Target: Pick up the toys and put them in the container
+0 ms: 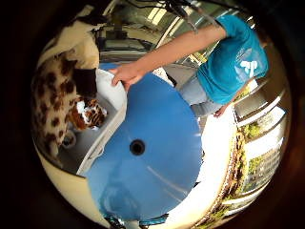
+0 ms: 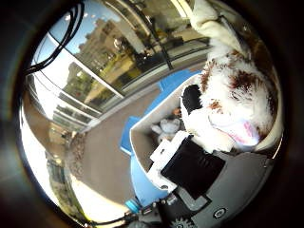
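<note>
A round blue desk (image 1: 157, 157) with a dark hole at its centre carries a white rectangular plastic container (image 1: 112, 102) that sits at the desk's edge. A leopard-like plush toy, white with brown spots, fills much of the thumb-side view and lies close against the palm, hanging over the open container; in the little-finger-side view its spotted body hangs close to the camera, covering the left part of the container. The robot's hand (image 2: 190, 166), of white and black parts, shows beside the leopard-like toy with its fingers (image 2: 164, 159) reaching toward the plush, though the views do not make plain whether they are curled round it or loose, so the grasp cannot be told. Inside the container lie a small orange, white and black striped plush tiger (image 1: 90, 114) on the floor near one wall, and a small pale grey plush animal (image 2: 166, 128) further along the bottom. A person in a teal short-sleeved shirt (image 1: 233, 57) stands by the desk with an arm stretched out, and the person's hand (image 1: 125, 74) rests on the container's rim. Beyond the desk are a tan floor and large windows (image 2: 90, 76) with buildings outside.
</note>
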Controlling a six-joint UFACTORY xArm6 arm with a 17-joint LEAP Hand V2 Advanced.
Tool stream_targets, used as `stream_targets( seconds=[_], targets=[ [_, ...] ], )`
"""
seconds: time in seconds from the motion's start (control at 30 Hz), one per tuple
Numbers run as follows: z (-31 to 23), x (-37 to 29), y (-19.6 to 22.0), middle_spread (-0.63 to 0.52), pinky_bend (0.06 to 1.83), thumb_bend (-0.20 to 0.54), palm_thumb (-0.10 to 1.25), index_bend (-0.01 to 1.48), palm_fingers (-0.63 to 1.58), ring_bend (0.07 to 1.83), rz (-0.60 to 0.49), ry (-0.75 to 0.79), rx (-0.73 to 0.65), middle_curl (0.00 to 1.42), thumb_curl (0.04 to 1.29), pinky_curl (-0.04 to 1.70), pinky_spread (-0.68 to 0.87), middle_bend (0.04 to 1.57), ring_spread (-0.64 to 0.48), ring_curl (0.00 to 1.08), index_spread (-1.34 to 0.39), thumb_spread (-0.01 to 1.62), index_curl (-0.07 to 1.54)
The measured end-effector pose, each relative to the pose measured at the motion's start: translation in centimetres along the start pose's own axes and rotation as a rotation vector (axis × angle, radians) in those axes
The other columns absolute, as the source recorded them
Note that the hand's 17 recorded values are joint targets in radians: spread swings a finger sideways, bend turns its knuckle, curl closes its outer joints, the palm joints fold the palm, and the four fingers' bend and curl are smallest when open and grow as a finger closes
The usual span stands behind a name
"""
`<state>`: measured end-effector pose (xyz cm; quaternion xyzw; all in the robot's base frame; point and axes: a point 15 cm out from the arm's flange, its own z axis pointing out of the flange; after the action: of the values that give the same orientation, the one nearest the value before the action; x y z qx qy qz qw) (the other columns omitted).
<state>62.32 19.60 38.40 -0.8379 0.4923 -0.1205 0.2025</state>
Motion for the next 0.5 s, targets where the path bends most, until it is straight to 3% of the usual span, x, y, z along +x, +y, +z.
stream_targets(
  seconds=[0.17,0.5],
  targets=[
    [4.1,-5.2,0.5,-0.09,1.31,-0.04,0.55,0.11,-0.07,0.92,-0.139,-0.051,-0.057,0.51,0.6,0.6,0.34,0.41,0.16,0.42,-0.8,1.13,1.01],
    [6.8,-8.8,0.3,-0.03,1.13,-0.032,0.51,0.13,-0.02,0.71,-0.195,-0.074,-0.06,0.41,0.47,0.48,0.44,0.26,0.22,0.32,-0.54,1.14,0.66]
  ],
)
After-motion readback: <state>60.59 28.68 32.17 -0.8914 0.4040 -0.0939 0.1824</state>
